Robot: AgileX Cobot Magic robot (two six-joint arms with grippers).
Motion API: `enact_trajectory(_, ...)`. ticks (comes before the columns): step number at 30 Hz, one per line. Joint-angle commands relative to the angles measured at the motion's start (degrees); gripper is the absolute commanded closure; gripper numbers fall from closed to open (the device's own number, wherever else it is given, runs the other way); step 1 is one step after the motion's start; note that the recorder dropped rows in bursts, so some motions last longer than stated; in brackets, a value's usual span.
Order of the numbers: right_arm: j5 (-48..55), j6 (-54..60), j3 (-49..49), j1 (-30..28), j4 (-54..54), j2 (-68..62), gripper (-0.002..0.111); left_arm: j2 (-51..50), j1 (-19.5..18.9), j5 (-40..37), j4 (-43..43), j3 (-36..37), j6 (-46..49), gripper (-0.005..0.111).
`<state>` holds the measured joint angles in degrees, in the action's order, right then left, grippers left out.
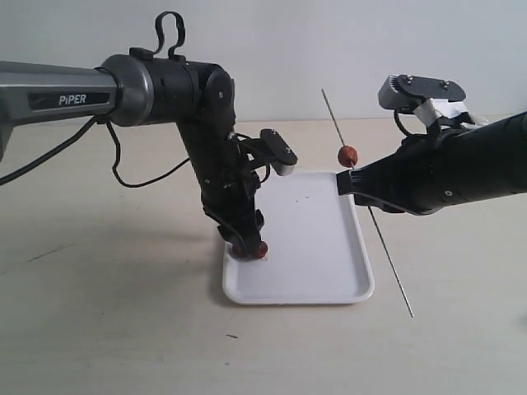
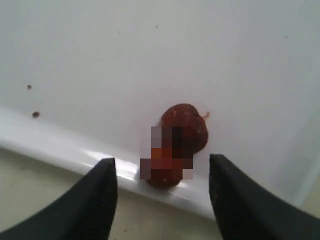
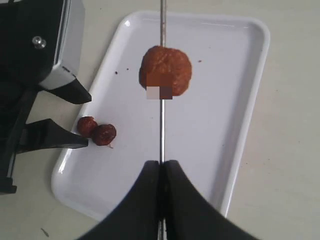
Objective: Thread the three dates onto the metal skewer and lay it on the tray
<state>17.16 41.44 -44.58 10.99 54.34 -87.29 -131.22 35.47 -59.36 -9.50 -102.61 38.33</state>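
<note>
Right fingers pinch the skewer; left fingers spread near two dates.

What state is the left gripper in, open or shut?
Open: on the left gripper, the fingers stand wide apart, clamping nothing, by two dates on the tray.

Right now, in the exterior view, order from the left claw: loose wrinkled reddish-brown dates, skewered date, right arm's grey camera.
1. Loose wrinkled reddish-brown dates: at the left claw, low.
2. Date on thin grey metal skewer: raised, right.
3. Right arm's grey camera: farthest right, highest.
</note>
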Motion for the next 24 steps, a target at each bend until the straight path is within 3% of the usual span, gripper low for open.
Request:
enact_trajectory(1,-0.54,0.03,-0.35,-0.30,-0.28,0.08,0.108,-1.47,0.12,-0.09,0.52,0.14,0.25,0.052)
enact_trajectory(16,-0.77,0.03,-0.35,-0.30,-0.28,0.08,0.108,-2.22,0.12,0.04,0.52,0.14,0.25,0.052)
enact_trajectory(24,-1.00,0.03,-0.35,-0.30,-0.28,0.08,0.108,-2.22,2.09,1.19,4.10,0.14,-1.05,0.052)
